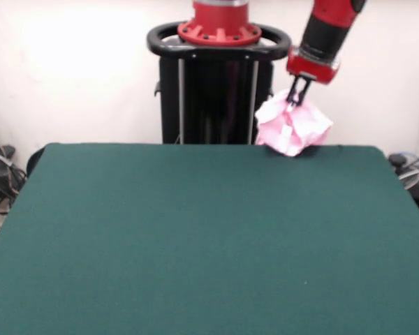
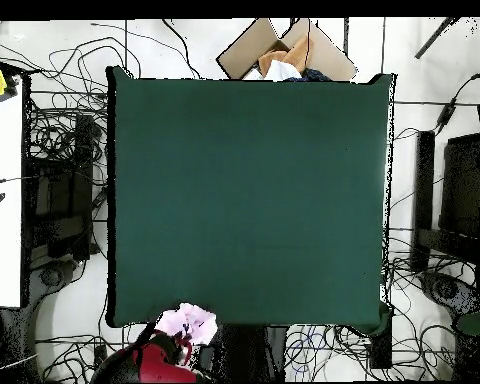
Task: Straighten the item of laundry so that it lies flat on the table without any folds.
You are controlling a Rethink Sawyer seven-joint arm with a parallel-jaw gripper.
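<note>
The pale pink pants [image 1: 293, 127] hang bunched in a crumpled wad from my gripper [image 1: 297, 98], which is shut on the top of the fabric. The wad is at the table's [image 1: 195, 237] far edge, right of the pedestal, its lowest part at or just above the green top. In the overhead view the pink bundle [image 2: 189, 322] sits at the table's [image 2: 249, 190] bottom edge near the left corner, with my red arm [image 2: 154, 362] just below it. The legs, cuffs and bow cannot be made out.
The black and red pedestal [image 1: 216, 84] stands behind the table's far edge. A cardboard box [image 2: 284, 52] lies past the table's top edge in the overhead view. Cables and equipment [image 2: 59, 190] lie on the floor around the table.
</note>
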